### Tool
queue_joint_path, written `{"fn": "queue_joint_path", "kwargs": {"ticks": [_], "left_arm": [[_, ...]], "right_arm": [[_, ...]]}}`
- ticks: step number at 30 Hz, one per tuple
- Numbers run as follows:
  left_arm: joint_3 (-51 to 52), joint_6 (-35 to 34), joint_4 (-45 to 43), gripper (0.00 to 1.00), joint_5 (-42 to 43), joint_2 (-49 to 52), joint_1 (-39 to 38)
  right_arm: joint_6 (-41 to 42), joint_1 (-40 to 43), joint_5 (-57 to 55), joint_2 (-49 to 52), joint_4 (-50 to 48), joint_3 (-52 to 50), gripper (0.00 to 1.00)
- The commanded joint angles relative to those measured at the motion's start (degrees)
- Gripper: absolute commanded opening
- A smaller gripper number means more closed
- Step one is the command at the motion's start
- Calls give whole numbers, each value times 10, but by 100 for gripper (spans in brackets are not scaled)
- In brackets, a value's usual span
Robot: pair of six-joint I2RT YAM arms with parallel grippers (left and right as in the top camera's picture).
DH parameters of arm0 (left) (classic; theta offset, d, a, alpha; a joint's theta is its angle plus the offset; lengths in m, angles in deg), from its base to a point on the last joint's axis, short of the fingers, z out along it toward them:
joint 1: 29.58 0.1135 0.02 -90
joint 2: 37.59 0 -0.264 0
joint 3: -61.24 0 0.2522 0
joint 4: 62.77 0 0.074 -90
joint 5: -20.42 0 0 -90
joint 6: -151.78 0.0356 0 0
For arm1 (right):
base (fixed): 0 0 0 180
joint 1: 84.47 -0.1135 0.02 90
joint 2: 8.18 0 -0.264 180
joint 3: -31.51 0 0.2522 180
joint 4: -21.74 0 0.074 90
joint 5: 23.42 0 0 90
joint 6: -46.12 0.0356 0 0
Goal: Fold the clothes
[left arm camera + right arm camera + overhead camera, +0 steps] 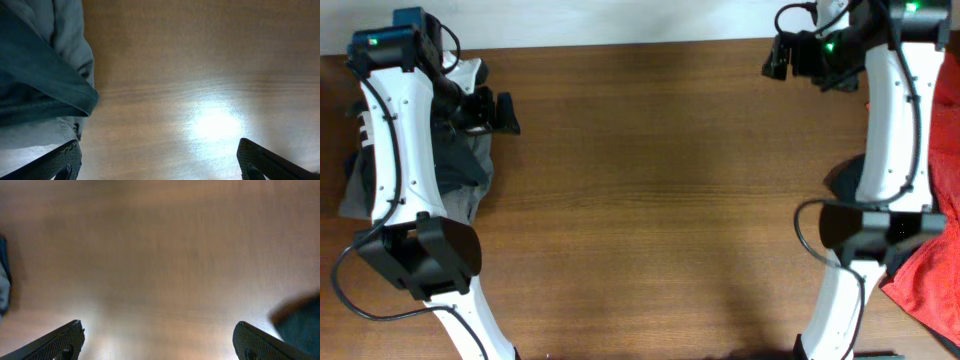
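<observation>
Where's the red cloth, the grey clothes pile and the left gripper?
red cloth (932, 278): overhead view, its crumpled middle.
grey clothes pile (472, 170): overhead view, its right side.
left gripper (510, 113): overhead view, between its fingertips.

brown wooden table (650, 180): smooth, clear grain, satin finish, bright glare patch in left wrist view. dark grey-blue cloth garment (40, 75): soft, matt, creased. red cloth garment (932, 270): matt, crumpled. white arm shells (395, 140): smooth glossy plastic. black joint housings (425, 255): matt plastic. left gripper fingers (62, 161): black, matt, slightly grainy.
</observation>
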State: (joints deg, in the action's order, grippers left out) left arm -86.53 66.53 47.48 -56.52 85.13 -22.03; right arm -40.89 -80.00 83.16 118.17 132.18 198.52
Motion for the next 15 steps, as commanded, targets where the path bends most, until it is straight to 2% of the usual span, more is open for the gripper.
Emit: {"fn": "queue_joint_path", "kwargs": {"ticks": [1, 9, 15], "left_arm": [[56, -8, 2, 99, -8, -57, -9], [209, -9, -4, 99, -13, -139, -20], [342, -13, -76, 99, -13, -227, -33]], "right_arm": [[-12, -3, -49, -65, 7, -140, 99], [-23, -3, -85, -185, 6, -418, 99], [-27, -3, -84, -290, -55, -579, 99]]}}
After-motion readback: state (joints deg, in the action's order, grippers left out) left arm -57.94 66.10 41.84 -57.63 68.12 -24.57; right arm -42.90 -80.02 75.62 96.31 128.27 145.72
